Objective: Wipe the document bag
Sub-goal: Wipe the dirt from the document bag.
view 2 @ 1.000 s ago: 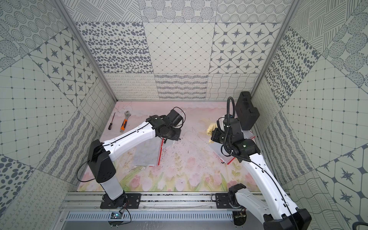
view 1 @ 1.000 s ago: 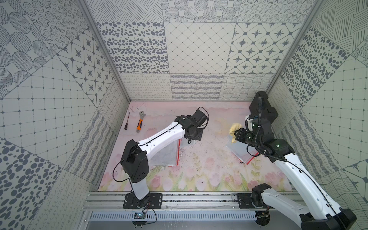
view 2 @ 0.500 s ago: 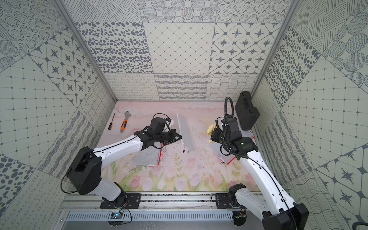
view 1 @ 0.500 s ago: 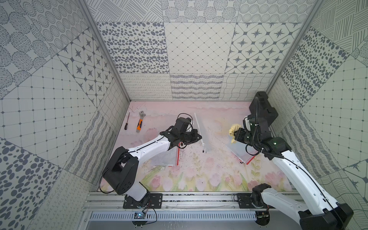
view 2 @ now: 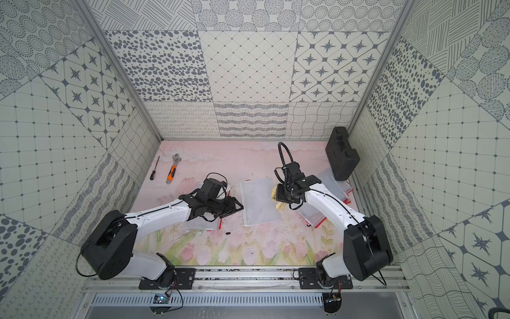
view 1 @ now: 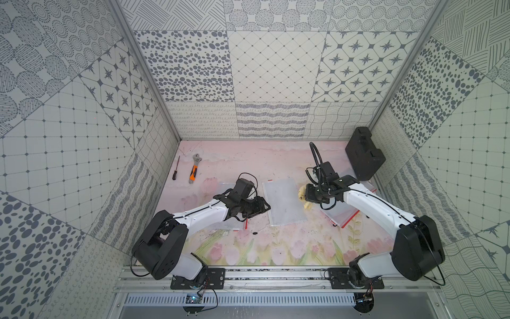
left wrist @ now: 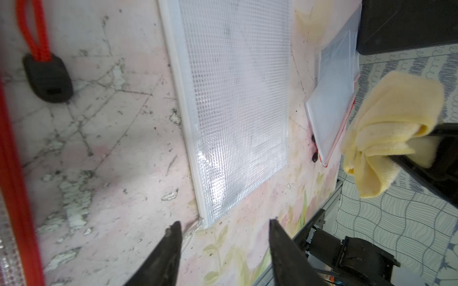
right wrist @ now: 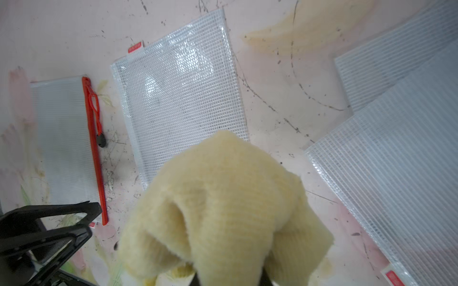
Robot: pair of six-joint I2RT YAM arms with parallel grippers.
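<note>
The left hand (left wrist: 223, 227) stood open and empty beside the document bag (view 1: 283, 201) on the desk (view 1: 276, 160); the right hand (view 1: 307, 194) gripped a yellow cloth (right wrist: 223, 198).

Nothing here can actually be read; the document bag (right wrist: 178, 99) carries a small red tag (right wrist: 135, 47) at the corner far from the left fingers (right wrist: 95, 210), with white print too fine to make out; a second red label (right wrist: 392, 277) sits on a corner of the stacked bags (right wrist: 396, 161), beyond the yellow cloth (right wrist: 223, 198) from those fingers, its white marks equally blurred; a third red tag (right wrist: 92, 224), just beside those fingers, is unreadable too.
</note>
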